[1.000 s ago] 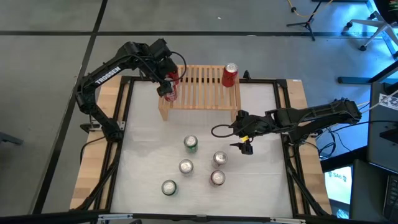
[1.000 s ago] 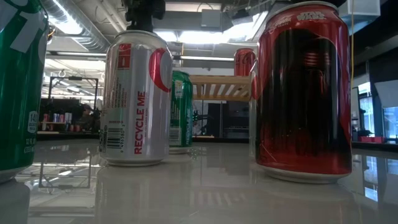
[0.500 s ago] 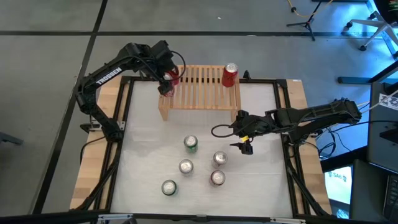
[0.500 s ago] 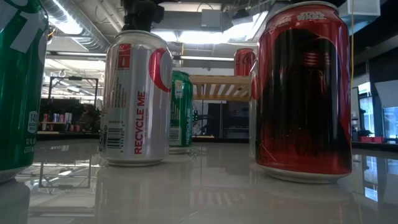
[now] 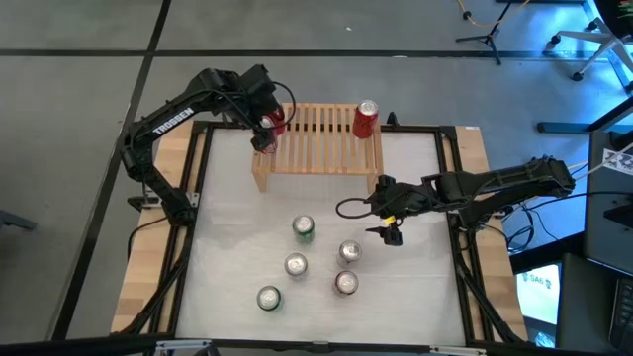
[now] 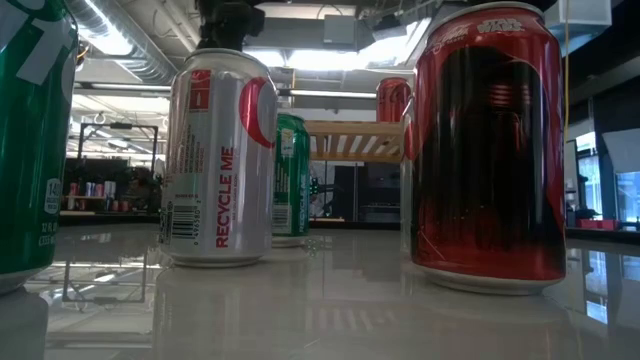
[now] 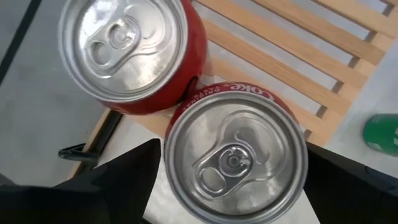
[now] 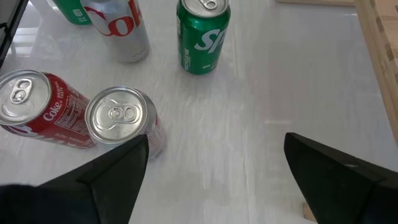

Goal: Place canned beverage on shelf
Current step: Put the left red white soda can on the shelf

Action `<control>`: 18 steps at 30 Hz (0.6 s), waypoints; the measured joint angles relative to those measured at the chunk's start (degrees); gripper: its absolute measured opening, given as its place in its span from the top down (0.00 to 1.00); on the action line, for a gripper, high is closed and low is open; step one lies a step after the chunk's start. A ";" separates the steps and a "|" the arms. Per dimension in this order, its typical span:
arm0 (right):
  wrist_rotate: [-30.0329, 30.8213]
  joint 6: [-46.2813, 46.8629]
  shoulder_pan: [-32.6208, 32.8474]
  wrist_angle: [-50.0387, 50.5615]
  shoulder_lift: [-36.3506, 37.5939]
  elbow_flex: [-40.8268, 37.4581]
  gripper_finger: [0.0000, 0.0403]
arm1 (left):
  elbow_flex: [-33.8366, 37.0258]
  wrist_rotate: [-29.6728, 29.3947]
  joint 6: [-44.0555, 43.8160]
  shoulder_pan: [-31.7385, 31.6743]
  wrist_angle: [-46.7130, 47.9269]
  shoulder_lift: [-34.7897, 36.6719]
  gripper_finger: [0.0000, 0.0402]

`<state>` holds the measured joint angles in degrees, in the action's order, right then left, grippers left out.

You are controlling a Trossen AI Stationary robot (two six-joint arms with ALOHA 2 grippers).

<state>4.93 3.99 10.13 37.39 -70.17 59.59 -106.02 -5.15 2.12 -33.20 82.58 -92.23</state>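
Two red cans point(image 7: 236, 158) crowd the shelf point(image 5: 316, 138) corner, so I shift my spread left gripper point(image 5: 267, 127) slightly sideways.

Robotics lab or workshop. Evidence: white test table point(image 5: 237, 208) in a black frame on bare grey concrete floor point(image 5: 79, 89); tripod stands point(image 5: 490, 35) and a monitor point(image 5: 539, 287) around it; exposed ceiling ducting point(image 6: 135, 45), strip lights, distant shelving point(image 6: 95, 190).
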 joint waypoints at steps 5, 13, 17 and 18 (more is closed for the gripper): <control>0.01 0.01 -0.01 0.00 0.00 0.00 0.08 | 0.00 -1.02 -0.08 0.03 -0.17 0.02 0.13; 0.00 0.00 -0.01 0.00 0.00 0.00 0.08 | 0.00 -0.22 -0.14 -0.01 -1.39 0.02 0.13; 0.00 0.00 0.00 0.00 0.00 0.00 0.08 | 0.00 -0.05 -0.18 0.01 -1.37 0.02 0.13; 0.00 0.00 -0.02 0.00 0.00 0.00 0.08 | 0.00 -0.03 -0.15 0.01 -1.37 0.02 0.13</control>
<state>4.93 3.99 10.11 37.39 -70.17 59.59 -106.02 -5.18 1.97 -33.19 81.21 -92.20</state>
